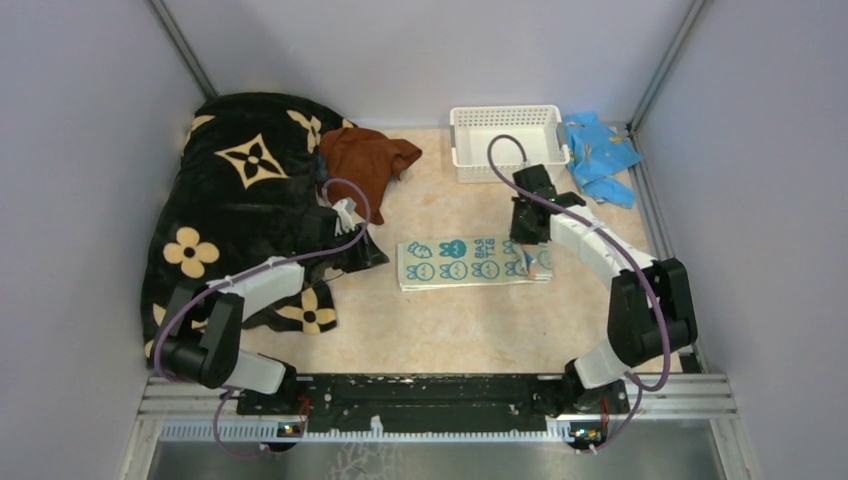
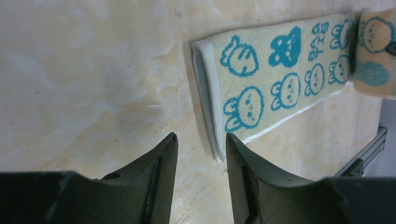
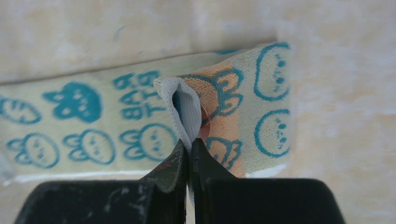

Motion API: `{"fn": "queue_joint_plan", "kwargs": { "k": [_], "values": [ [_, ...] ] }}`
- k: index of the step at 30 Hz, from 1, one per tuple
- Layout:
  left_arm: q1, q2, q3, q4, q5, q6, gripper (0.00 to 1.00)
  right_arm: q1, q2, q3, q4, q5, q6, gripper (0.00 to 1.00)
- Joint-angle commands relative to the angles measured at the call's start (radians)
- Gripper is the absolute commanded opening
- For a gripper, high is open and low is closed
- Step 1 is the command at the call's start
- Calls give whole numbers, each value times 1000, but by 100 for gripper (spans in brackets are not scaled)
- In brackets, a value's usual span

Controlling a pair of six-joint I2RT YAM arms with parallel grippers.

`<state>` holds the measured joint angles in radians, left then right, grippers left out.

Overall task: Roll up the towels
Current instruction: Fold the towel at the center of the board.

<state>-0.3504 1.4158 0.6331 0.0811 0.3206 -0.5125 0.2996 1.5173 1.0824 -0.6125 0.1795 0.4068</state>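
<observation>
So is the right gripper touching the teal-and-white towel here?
Touching. The right wrist view shows the right gripper shut on the raised white edge of the teal-and-white towel, with the cloth pinched between its fingertips.

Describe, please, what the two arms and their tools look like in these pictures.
The left arm and right arm alternate smooth white links with bulky black joints. A thin purple cable loops along each one. The left tool and right tool each have two dark, tapering fingers on a black body, lightly scuffed. No markings are readable.
</observation>
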Motion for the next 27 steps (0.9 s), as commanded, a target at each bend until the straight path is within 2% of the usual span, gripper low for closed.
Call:
{"fn": "queue_joint_plan", "kwargs": {
  "k": [1, 8, 13, 15, 20, 27],
  "values": [
    [-36, 48, -6, 83, 58, -52, 48, 88, -35, 62, 51, -179, 102, 0],
    [-70, 122, 3, 123, 46, -89, 48, 218, 92, 173, 65, -257, 161, 0],
    [-73, 163, 4, 137, 41, -90, 45, 301, 183, 243, 70, -238, 224, 0],
    [-74, 182, 5, 144, 49, -88, 41, 325, 204, 257, 81, -218, 252, 0],
    [-80, 207, -7, 169, 66, -98, 27, 378, 237, 272, 123, -139, 312, 0],
    [-86, 216, -18, 180, 70, -100, 17, 406, 272, 280, 186, -89, 375, 0]
  ]
}}
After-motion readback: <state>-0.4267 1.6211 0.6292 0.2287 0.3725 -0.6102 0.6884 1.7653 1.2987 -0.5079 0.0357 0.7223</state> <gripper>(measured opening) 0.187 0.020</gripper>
